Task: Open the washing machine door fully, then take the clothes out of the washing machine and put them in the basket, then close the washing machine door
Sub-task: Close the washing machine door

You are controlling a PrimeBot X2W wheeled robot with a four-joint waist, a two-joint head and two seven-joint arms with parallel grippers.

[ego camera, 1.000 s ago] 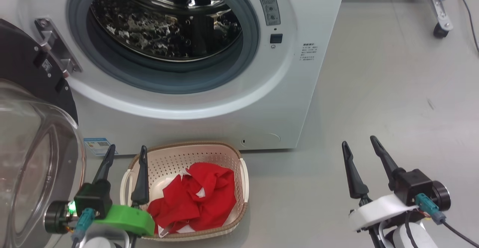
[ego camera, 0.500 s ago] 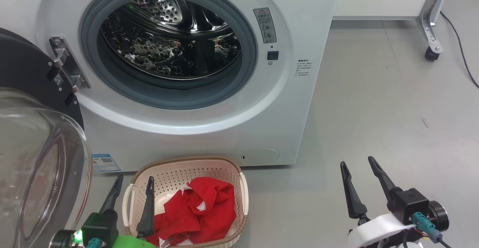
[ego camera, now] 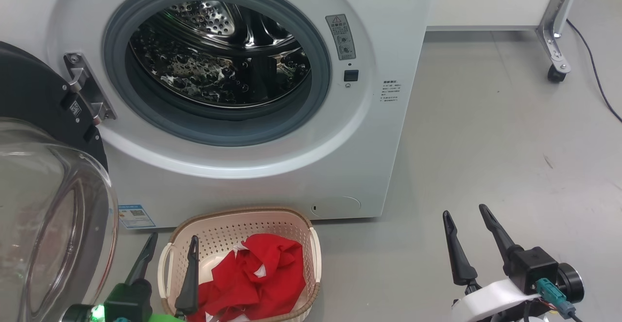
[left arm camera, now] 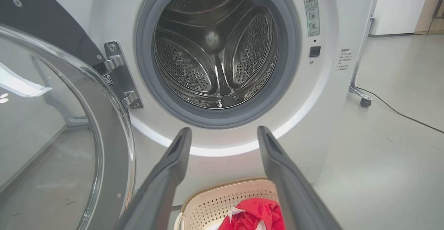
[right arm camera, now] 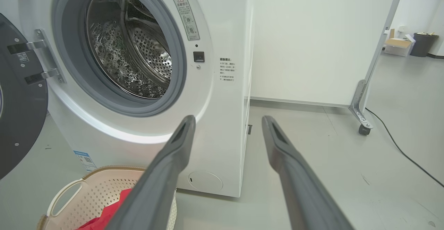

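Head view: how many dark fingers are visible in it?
4. Two left fingers at the lower left, near the basket; two right fingers at the lower right, over the floor.

My views show a grey label [ego camera: 341, 36] with a warning triangle on the washing machine [ego camera: 272, 181] front. The blue sticker [ego camera: 136, 216] carries a QR code; no wording is legible.
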